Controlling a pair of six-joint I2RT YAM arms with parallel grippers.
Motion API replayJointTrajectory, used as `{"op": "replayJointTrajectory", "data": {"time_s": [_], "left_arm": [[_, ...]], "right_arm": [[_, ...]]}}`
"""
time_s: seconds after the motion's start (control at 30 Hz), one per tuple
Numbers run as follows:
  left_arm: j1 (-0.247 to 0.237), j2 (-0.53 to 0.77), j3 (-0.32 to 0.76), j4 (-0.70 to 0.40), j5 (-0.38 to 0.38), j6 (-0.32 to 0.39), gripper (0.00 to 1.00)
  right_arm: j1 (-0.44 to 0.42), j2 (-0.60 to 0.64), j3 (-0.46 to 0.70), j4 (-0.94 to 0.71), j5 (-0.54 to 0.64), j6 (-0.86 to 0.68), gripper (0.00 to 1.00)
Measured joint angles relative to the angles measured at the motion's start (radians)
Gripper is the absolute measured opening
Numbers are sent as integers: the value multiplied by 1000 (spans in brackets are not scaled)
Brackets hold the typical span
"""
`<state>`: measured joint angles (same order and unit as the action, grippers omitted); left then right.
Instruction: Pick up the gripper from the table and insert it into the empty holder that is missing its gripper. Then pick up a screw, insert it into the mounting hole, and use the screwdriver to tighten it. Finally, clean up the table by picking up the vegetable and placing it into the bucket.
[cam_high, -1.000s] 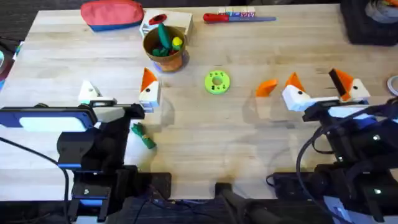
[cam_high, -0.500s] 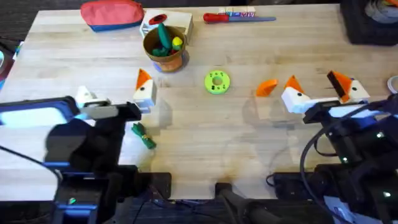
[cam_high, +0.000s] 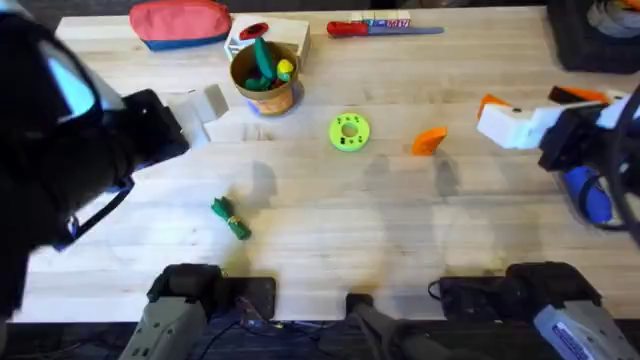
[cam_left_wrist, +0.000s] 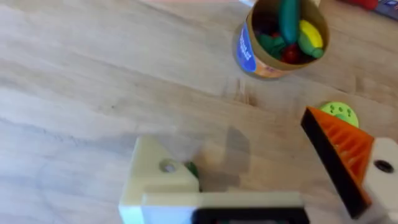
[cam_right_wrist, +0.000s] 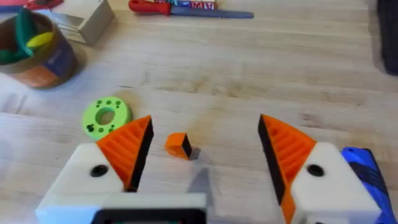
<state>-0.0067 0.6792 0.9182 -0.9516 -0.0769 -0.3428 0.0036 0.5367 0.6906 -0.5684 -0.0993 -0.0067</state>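
Orange gripper (cam_right_wrist: 179, 145) between spread jaws

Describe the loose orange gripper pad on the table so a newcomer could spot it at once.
Start at the copper-brown bucket near the table's far edge, then move right past the green-yellow ring disc. The gripper pad lies just beyond it: a small orange wedge lying loose on bare wood, unlike the orange pads mounted on white fingers.

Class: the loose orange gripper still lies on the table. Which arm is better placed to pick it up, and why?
Right. The right hand is open with the gripper on the table between its fingers; the left hand sits away toward the bucket.
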Motion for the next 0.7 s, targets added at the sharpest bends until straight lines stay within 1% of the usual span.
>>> {"op": "replayJointTrajectory", "data": {"time_s": [0.07, 0.13, 0.27, 0.33, 0.37, 0.4, 0.43, 0.5, 0.53, 0.57, 0.6, 0.63, 0.67, 0.7], "left_arm": [[0, 71, 26, -62, 7, -56, 985], [0, 128, 30, -134, 14, -116, 983], [0, 236, 28, -276, 42, -291, 985], [0, 266, 15, -282, 53, -347, 985], [0, 274, 5, -278, 56, -366, 960], [0, 280, -11, -264, 58, -380, 788], [0, 282, -24, -250, 60, -386, 641], [-1, 284, -41, -205, 77, -384, 332], [-6, 283, -44, -171, 87, -368, 175], [-17, 282, -44, -132, 96, -336, 49], [-91, 266, -44, -32, 137, -207, 270], [-131, 255, -44, 0, 149, -155, 445], [-166, 245, -44, 23, 159, -113, 581], [-207, 233, -44, 51, 166, -63, 746]], "right_arm": [[0, 54, 47, -8, -9, 0, 991], [0, 89, 70, -2, -15, 0, 992], [0, 120, 76, 14, -22, 0, 992], [0, 124, 76, 14, -22, 0, 992], [0, 124, 76, 14, -22, 0, 991], [0, 124, 76, 14, -22, 0, 991], [0, 124, 76, 14, -22, 0, 992], [0, 124, 76, 14, -22, 0, 992], [0, 124, 76, 14, -22, 0, 991], [0, 124, 76, 14, -22, 0, 991], [0, 124, 76, 13, -22, 0, 991], [0, 124, 76, 11, -22, 0, 991], [0, 124, 76, 10, -22, 0, 992], [0, 124, 76, 9, -22, 0, 991]]}}
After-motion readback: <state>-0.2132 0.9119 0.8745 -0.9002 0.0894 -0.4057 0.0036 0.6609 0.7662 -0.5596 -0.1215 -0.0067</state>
